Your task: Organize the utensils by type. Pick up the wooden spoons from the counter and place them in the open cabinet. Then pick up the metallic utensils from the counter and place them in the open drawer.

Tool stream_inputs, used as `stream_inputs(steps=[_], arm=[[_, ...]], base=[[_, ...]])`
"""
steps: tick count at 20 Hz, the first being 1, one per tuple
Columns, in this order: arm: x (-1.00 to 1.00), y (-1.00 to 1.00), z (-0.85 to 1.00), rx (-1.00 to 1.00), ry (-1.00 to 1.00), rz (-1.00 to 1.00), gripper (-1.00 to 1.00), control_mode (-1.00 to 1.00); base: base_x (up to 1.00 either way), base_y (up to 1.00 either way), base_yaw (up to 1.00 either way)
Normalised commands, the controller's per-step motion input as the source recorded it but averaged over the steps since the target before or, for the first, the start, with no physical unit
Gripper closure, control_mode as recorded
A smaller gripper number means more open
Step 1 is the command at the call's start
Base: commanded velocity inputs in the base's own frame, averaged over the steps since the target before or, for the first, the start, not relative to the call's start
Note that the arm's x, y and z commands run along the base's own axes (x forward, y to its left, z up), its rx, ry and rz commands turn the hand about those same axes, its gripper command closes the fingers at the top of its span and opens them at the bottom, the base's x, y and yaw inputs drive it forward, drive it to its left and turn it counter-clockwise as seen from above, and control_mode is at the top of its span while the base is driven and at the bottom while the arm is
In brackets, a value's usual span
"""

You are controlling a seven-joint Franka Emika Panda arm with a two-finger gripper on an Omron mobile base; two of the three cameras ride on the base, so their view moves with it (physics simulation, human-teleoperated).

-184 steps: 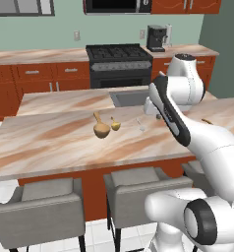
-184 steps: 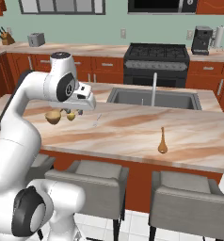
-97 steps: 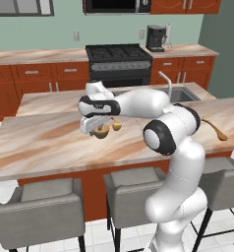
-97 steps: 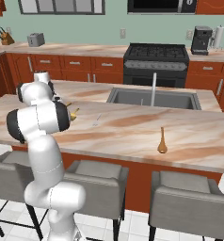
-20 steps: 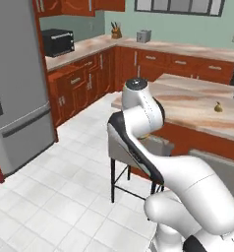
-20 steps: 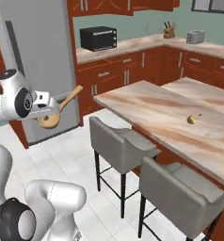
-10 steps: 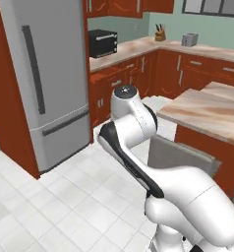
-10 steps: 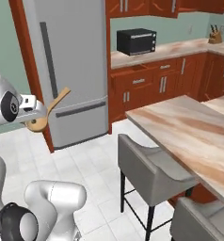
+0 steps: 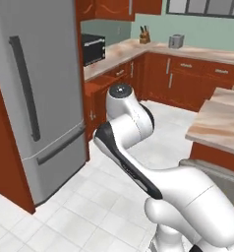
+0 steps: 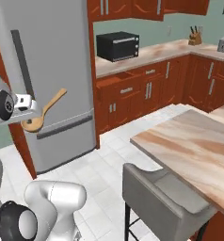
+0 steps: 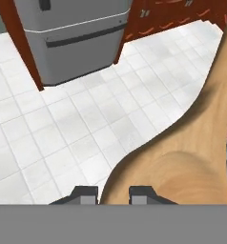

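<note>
**Large wooden spoon held in the air beside the refrigerator**

The gripper (image 10: 28,114) is closed on the bowl end of the large wooden spoon (image 10: 44,116), held off the floor in front of the refrigerator (image 10: 52,70). From the right base view the handle slants up toward the refrigerator door, while the round tan bowl hangs just below the hand. The fingers are mostly hidden behind the hand's white casing, so their exact contact on the spoon cannot be made out there.

In the hand view the spoon (image 11: 182,157) is smooth, pale golden wood with faint grain; its bowl lies against the two dark fingertips (image 11: 141,194) and its handle runs off the right edge, cut off. Past it lie white square floor tiles (image 11: 77,119) and the refrigerator's grey lower drawer front.

In the left base view the arm's own links cover the hand. The refrigerator is brushed grey with a long dark bar handle, set in reddish-brown panels. Away from it, the marble counter (image 10: 189,146) shows only one veined corner, with a grey padded stool (image 10: 161,197) tucked against it. A black toaster oven (image 10: 117,46) stands on the far worktop beside the refrigerator.
</note>
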Motion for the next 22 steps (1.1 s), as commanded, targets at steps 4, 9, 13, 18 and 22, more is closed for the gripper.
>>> stream_inputs(steps=[4,9,13,18,22], arm=[[0.00,0.00,0.00,0.00,0.00,0.00,1.00,1.00],[0.00,0.00,0.00,0.00,0.00,0.00,1.00,1.00],[0.00,0.00,0.00,0.00,0.00,0.00,1.00,1.00],[0.00,0.00,0.00,0.00,0.00,0.00,1.00,1.00],[0.00,0.00,0.00,0.00,0.00,0.00,1.00,1.00]], base=[[0.96,0.37,-0.38],[0.96,0.36,-0.38],[0.87,0.27,-0.46],[0.76,0.15,-0.55],[0.77,0.08,-0.52]])
